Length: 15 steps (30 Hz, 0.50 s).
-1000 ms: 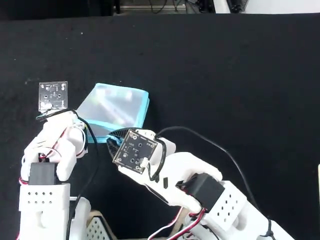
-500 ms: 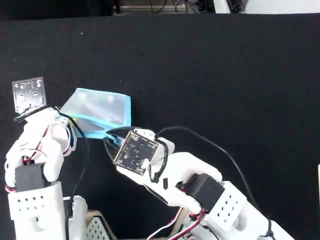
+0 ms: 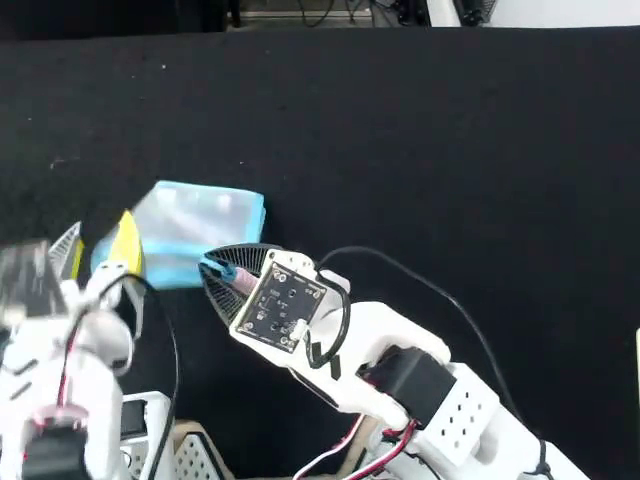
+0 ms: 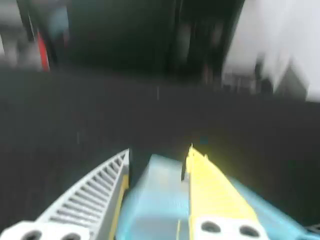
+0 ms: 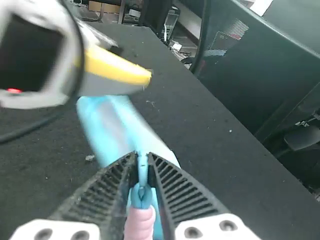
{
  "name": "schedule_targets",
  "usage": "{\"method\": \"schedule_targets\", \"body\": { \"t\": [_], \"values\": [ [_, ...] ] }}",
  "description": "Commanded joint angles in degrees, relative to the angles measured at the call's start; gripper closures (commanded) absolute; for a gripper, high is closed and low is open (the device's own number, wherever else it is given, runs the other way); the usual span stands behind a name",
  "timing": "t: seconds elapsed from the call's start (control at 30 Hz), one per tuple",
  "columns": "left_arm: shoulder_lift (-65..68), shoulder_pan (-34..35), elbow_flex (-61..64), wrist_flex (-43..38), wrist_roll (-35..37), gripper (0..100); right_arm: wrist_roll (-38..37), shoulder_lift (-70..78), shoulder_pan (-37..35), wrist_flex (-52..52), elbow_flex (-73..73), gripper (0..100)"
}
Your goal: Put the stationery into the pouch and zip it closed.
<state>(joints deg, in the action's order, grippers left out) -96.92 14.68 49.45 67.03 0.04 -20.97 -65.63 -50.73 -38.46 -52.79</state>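
The light blue pouch (image 3: pixel 200 228) is held up above the black table, left of centre. My right gripper (image 3: pixel 212 268) is at its near edge, shut on the pouch's blue zip tab (image 5: pixel 142 172), which stands thin between the ribbed black fingers (image 5: pixel 172 187). The pouch (image 5: pixel 112 132) runs away from that gripper (image 5: pixel 141 156). My left gripper (image 3: pixel 95 243) is at the pouch's left end, open, with its yellow finger (image 4: pixel 212 192) and white ribbed finger (image 4: pixel 90 200) on either side of the pouch (image 4: pixel 157 200). The yellow finger (image 5: pixel 117 70) also hangs over the pouch's left end.
Black cloth covers the table (image 3: pixel 430 150), with wide free room to the right and behind the pouch. Both arm bases (image 3: pixel 440 400) crowd the near edge. Cables and furniture sit beyond the far edge (image 3: pixel 320 15).
The left arm rose and moved a little left, dragging the pouch left. Its fingers have spread open. The right gripper stayed shut on the zip tab and shifted slightly left.
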Motion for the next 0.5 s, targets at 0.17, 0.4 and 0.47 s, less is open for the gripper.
{"method": "schedule_targets", "body": {
  "t": [0.17, 0.4, 0.47],
  "values": [
    [-2.2, -0.1, 8.1, -5.1, -3.3, 82, 0.1, 13.0, 7.1, 1.8, 12.7, 98.8],
    [0.7, 0.4, 9.1, -5.0, -4.7, 82, -1.1, 17.4, 7.3, 1.8, 20.3, 98.8],
    [-0.3, 0.5, 9.1, -5.0, -4.7, 82, -4.0, 18.7, 8.2, 1.8, 21.3, 98.8]
  ]
}}
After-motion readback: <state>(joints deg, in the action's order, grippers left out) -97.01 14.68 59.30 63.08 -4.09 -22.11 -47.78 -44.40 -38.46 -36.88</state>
